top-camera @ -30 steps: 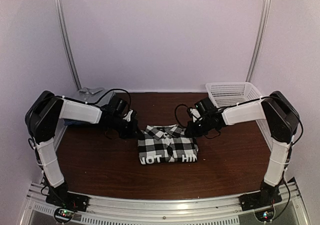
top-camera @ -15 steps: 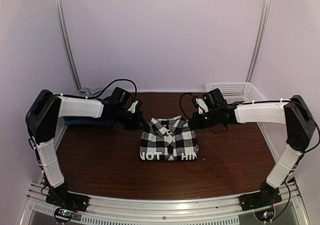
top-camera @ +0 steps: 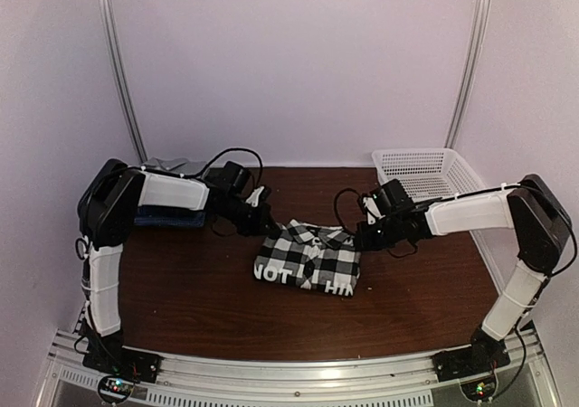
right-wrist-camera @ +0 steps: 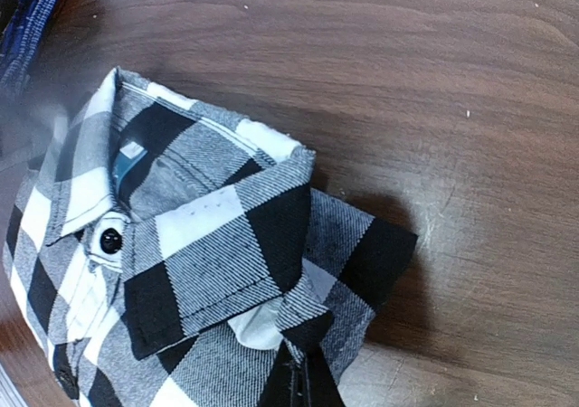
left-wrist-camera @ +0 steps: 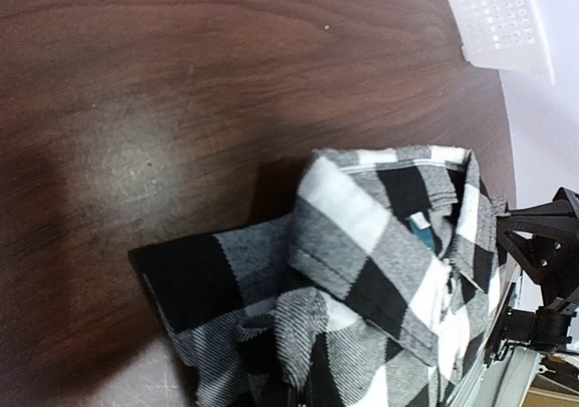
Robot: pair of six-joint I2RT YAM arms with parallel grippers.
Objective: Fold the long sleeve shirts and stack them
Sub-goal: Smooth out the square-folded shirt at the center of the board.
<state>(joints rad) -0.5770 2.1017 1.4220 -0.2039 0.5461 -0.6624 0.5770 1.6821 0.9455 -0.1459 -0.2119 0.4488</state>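
The black-and-white plaid shirt (top-camera: 308,264) lies folded on the brown table (top-camera: 199,289), collar to the back and slightly skewed. My left gripper (top-camera: 263,225) is shut on its back left shoulder corner; in the left wrist view the cloth (left-wrist-camera: 362,271) bunches into the jaws at the bottom edge (left-wrist-camera: 298,391). My right gripper (top-camera: 366,236) is shut on the back right shoulder corner; in the right wrist view the cloth (right-wrist-camera: 208,244) is pinched at the fingertips (right-wrist-camera: 306,384). A folded dark blue shirt (top-camera: 168,217) lies at the left under my left arm. A light grey shirt (top-camera: 166,165) lies at the back left.
A white mesh basket (top-camera: 422,168) stands at the back right corner and shows in the left wrist view (left-wrist-camera: 499,18). The dark blue shirt's edge shows in the right wrist view (right-wrist-camera: 27,23). White walls with metal rails close in the back and sides.
Both grippers have moved rightward and a little nearer with the plaid shirt's shoulders in them. The shirt has turned slightly, its right side now lower. The left arm has stretched further right.
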